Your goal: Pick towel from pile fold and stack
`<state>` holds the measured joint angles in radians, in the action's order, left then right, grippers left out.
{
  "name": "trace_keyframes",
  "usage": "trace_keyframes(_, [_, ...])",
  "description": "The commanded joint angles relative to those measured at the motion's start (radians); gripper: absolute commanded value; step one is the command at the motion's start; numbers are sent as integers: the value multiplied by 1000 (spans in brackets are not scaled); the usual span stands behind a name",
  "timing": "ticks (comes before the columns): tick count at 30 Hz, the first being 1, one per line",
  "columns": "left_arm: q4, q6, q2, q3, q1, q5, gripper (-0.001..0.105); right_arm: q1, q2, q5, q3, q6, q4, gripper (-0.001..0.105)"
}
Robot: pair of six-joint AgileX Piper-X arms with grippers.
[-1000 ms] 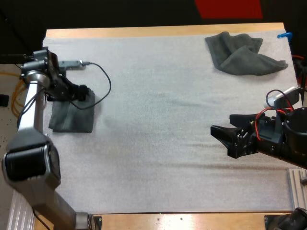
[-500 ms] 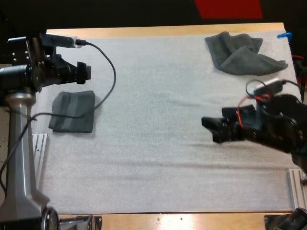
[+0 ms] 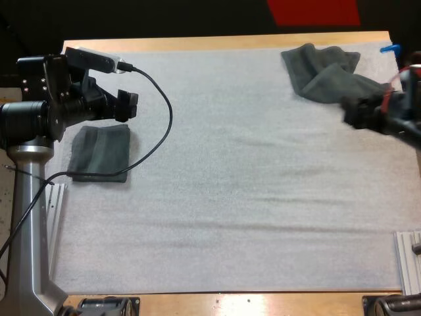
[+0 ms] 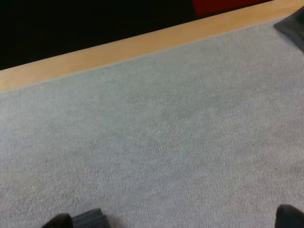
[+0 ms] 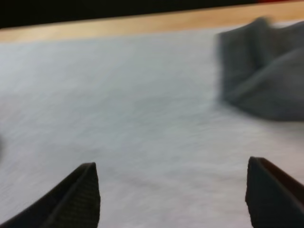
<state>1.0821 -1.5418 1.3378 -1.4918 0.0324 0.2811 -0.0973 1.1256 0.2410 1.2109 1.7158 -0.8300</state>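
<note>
Now fetching next towel, I'd say: R gripper (image 3: pixel 350 113), fingers apart & empty, hovers just beside crumpled dark grey-green towel (image 3: pixel 325 72) at far right of white mat (image 3: pixel 217 197). L gripper (image 3: pixel 127 105), also spread/empty, near folded dark grey-green towel (image 3: pixel 100 153). Next: R must drop onto towel edge, pinch.
</note>
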Motion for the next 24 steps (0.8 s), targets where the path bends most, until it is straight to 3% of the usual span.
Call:
trace_keyframes(1, [5,6,-10,-6,-6,7,78,48,-9,11,5,25,2,63])
trace_keyframes(6, [13,7,-16,-6,-6,7,78,232,-14,11,5,64,-28,63])
trace_keyframes(13, [16,24,-80,-6,-6,-37,78,294,-70,-19,5,138,-28,63])
trace_keyframes(19, [28,49,-181,6,-6,-69,78,189,-146,-20,5,191,-80,63])
trace_keyframes(24, [39,49,-316,77,-6,-69,78,6,-216,-136,5,200,-136,63])
